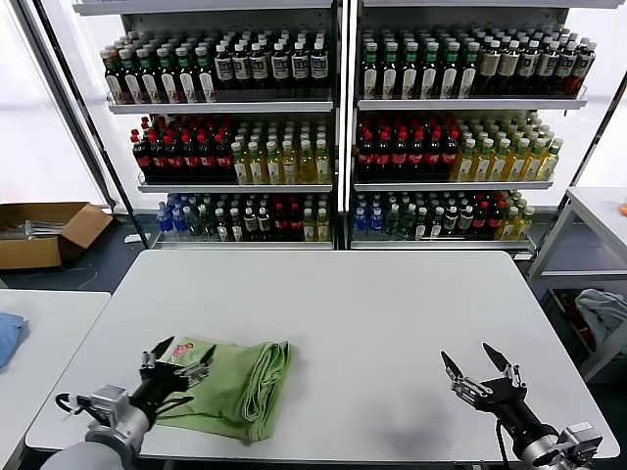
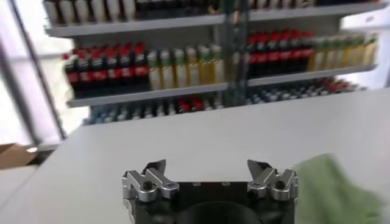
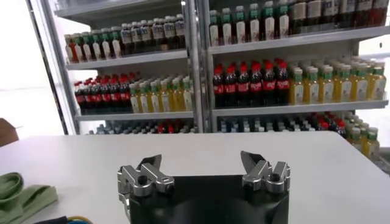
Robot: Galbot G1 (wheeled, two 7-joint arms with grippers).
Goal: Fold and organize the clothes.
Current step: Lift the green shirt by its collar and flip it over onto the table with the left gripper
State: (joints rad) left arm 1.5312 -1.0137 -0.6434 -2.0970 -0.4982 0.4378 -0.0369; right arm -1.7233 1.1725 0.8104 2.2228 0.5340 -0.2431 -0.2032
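The light olive-green shirt [image 1: 238,384] lies folded into a compact bundle near the front left of the white table [image 1: 382,323]. A bit of red print shows at its left edge. My left gripper [image 1: 184,355] is open and empty, hovering at the shirt's left end. In the left wrist view the gripper [image 2: 207,167] is open with the shirt [image 2: 332,189] beside it. My right gripper [image 1: 473,360] is open and empty over the table's front right, far from the shirt. In the right wrist view the gripper [image 3: 201,163] is open and the shirt [image 3: 21,195] shows at the edge.
Shelves of bottles [image 1: 333,127] stand behind the table. A cardboard box [image 1: 44,233] sits on the floor at the left. A second table with a blue cloth [image 1: 8,335] is at the left. A grey-white cloth pile [image 1: 602,311] lies at the right.
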